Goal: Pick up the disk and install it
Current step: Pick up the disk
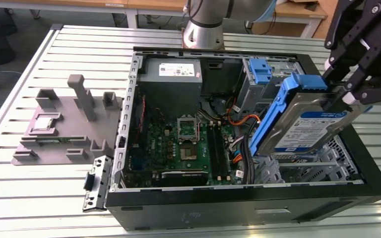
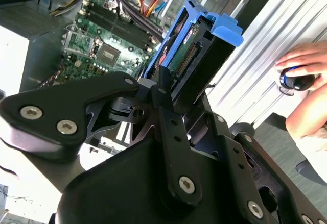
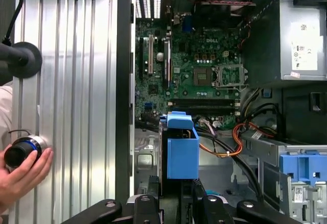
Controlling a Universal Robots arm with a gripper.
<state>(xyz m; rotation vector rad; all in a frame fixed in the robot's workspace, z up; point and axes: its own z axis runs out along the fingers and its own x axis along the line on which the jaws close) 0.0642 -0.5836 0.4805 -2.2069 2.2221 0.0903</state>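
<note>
Our gripper (image 1: 347,97) is clamped on the disk's (image 1: 306,124) upper end. We hold it tilted over the open case (image 1: 243,194), probably angled for the drive cage below.

Near frame centre: the disk (image 3: 182,155), edge-on in its blue rail, gripped by the gripper (image 3: 178,199) over the open computer case (image 3: 124,81). Motherboard (image 3: 199,76) beyond. A hand (image 3: 23,173) rests on the slatted table (image 3: 71,81).
</note>
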